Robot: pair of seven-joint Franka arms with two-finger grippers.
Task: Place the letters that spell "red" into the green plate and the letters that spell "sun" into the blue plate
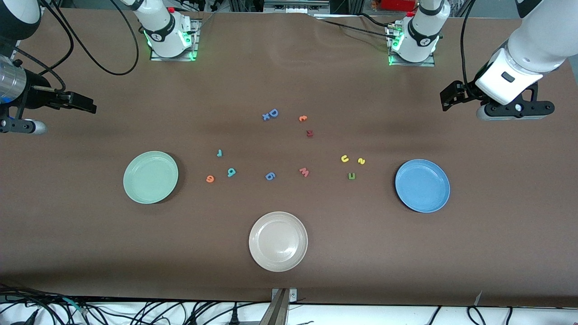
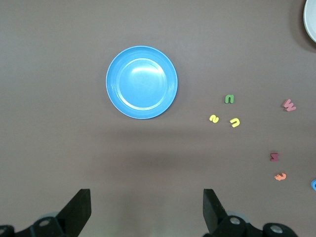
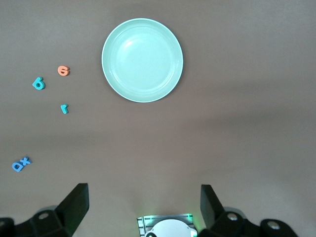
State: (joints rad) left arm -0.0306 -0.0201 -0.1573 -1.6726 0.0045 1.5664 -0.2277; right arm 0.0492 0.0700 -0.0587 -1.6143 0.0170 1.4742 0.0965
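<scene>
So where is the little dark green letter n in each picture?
Front view: the green n lies on the table beside the blue plate, nearer the camera than the yellow u.
Left wrist view: the n shows between the blue plate and the pink w.
Right wrist view: not in it.
Shared landmark: the blue plate.

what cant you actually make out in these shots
- Dark red letter, front view: too small to read its shape.
- Off-white plate, left wrist view: cut off by the frame edge.
- Blue letter, left wrist view: only a sliver shows at the edge.
- Right gripper, front view: the arm runs off the edge.
</scene>
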